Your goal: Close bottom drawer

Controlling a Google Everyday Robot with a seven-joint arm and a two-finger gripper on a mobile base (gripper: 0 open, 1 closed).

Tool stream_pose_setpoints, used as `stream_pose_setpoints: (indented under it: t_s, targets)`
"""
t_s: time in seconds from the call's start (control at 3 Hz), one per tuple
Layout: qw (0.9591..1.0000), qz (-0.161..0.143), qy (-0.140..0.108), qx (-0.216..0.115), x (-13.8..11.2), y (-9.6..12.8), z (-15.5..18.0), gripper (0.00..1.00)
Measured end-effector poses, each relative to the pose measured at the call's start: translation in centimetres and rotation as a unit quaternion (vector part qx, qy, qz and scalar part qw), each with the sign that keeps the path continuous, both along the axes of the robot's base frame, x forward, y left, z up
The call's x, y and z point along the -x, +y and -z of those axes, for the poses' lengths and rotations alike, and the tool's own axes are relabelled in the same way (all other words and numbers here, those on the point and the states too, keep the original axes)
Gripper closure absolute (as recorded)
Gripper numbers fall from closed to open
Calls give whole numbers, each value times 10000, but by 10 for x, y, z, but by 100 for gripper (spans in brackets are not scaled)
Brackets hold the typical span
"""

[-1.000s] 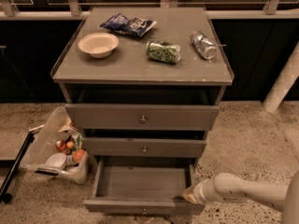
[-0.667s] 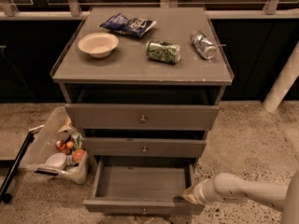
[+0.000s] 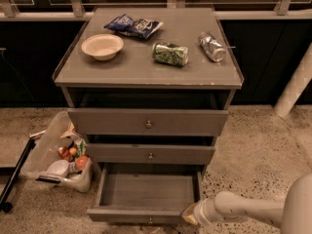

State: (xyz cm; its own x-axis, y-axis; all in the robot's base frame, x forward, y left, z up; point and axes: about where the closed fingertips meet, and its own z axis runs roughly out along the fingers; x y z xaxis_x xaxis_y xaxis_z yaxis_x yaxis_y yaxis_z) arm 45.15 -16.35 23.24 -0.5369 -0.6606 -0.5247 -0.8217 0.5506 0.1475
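Down at the near right corner of the bottom drawer (image 3: 146,193) sits our pincer (image 3: 190,214), at the end of the pale arm (image 3: 243,211) that reaches in from the right. It is closed, but we cannot tell whether it touches the drawer front or only rests just beside it. We judge it is placed there so that a push toward the far side would slide the drawer home. It is off to the right of the small knob (image 3: 149,221), so the push would fall on the flat front.

The bottom drawer is pulled well out, its grey tray exposed, while the middle drawer (image 3: 150,154) and the top drawer (image 3: 147,122) above it look shut or nearly so. The task is not yet done.

On the desk (image 3: 146,74) lie a pale bowl (image 3: 102,46), a blue snack bag (image 3: 134,26), a green can (image 3: 170,53) and a silver can (image 3: 211,47), both cans on their sides, all well apart from our work. A clear bin (image 3: 56,155) of scraps stands on the floor at the left, near the drawer but apart from it. We reckon a push at one corner could skew the drawer on its runners, so it calls for a slow, even shove.
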Motion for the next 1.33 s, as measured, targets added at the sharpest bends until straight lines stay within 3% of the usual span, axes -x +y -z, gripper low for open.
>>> stream_pose_setpoints:
  t_s: [0.67,1.0,1.33]
  targets:
    - [9986,-423,-215,-253,28,25,35,100]
    - [9980,-458,-337,-263,28,30,55,100]
    - [9981,-457,-330,-269,29,31,56,81]
